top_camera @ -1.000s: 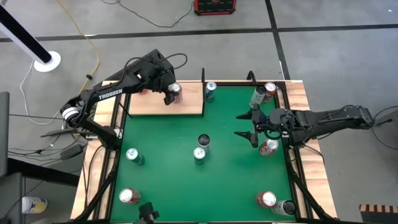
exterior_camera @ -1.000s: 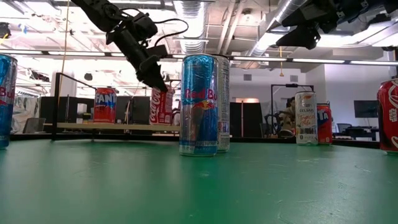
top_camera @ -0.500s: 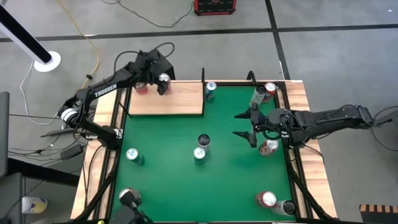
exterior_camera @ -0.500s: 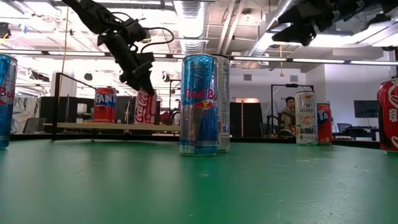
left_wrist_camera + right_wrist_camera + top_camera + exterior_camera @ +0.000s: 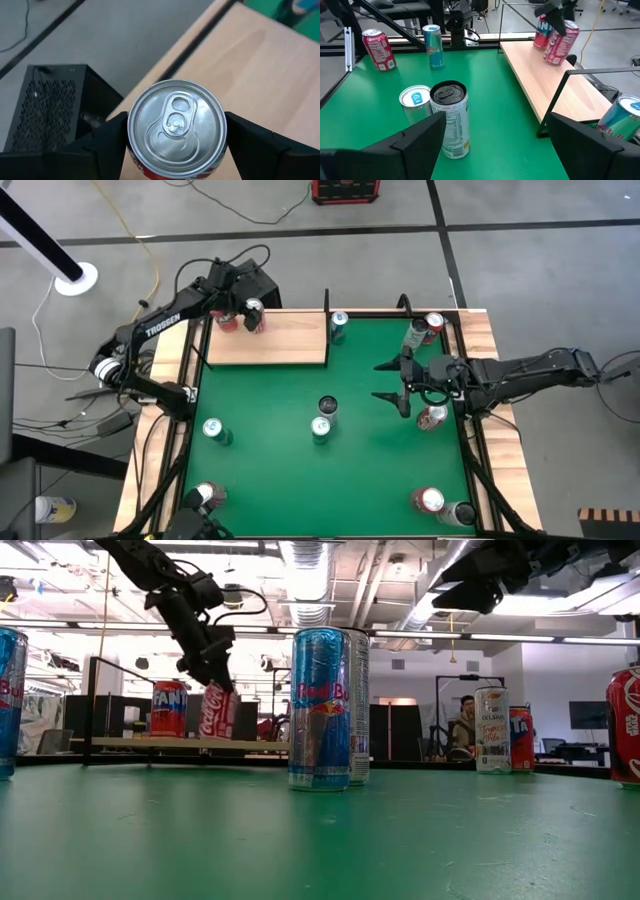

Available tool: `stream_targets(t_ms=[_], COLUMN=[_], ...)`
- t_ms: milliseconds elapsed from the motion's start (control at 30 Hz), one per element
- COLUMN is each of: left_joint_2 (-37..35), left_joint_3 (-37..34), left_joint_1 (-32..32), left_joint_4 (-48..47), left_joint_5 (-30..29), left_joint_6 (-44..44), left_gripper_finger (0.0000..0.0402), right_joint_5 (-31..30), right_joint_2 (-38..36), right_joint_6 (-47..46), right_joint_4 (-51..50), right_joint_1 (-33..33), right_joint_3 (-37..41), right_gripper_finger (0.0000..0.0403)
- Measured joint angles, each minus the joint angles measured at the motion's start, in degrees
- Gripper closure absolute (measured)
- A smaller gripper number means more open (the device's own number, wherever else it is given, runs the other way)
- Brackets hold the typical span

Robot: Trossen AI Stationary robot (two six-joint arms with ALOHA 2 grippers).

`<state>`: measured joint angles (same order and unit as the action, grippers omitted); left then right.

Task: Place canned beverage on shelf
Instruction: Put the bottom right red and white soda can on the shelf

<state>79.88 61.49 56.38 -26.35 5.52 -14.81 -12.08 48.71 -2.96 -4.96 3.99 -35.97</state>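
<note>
The can (image 5: 253,313) is a red cola can with white script and a plain silver top with its pull tab unopened; it is tilted over the far left end of the shelf (image 5: 290,345), a pale-wood board with visible grain at the far left of the green bench (image 5: 350,470). An orange can (image 5: 168,708) stands just beside it on the shelf. The left claw (image 5: 250,311) grips the can from both sides, its dark fingers (image 5: 107,137) pressed to the body just below the rim, partly open to the can's width. The right claw (image 5: 392,384) hangs above the bench's right half with its fingers spread wide, holding nothing.
</note>
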Motion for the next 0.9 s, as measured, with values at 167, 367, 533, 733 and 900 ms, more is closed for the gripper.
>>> stream_targets(t_ms=[167, 367, 533, 733, 900], left_joint_2=[-3.4, -3.9, -3.9, -3.9, -3.9], left_joint_3=[-2.2, -5.0, -6.9, -7.1, -7.1], left_joint_1=[0.0, 0.2, 0.9, 1.3, 1.3], left_joint_4=[2.0, 6.7, 8.3, 9.3, 9.1], left_joint_5=[-0.4, -0.5, -0.2, 1.0, 1.3], left_joint_6=[-0.4, -0.4, -1.0, -2.1, -3.6], left_gripper_finger=[0.0130, 0.0130, 0.0130, 0.0127, 0.0126], right_joint_5=[0.0, 0.0, 0.0, 0.0, 0.0], right_joint_2=[0.0, 0.0, 0.0, 0.0, 0.0], right_joint_6=[1.3, 1.1, 0.0, 0.0, 0.0], right_joint_4=[0.9, 1.8, 1.8, 1.8, 2.1], right_joint_1=[0.0, 0.0, 0.1, 0.1, 0.1], right_joint_3=[0.0, 0.0, 0.0, 0.0, 0.0], right_gripper_finger=[0.0035, 0.0035, 0.0035, 0.0035, 0.0035])
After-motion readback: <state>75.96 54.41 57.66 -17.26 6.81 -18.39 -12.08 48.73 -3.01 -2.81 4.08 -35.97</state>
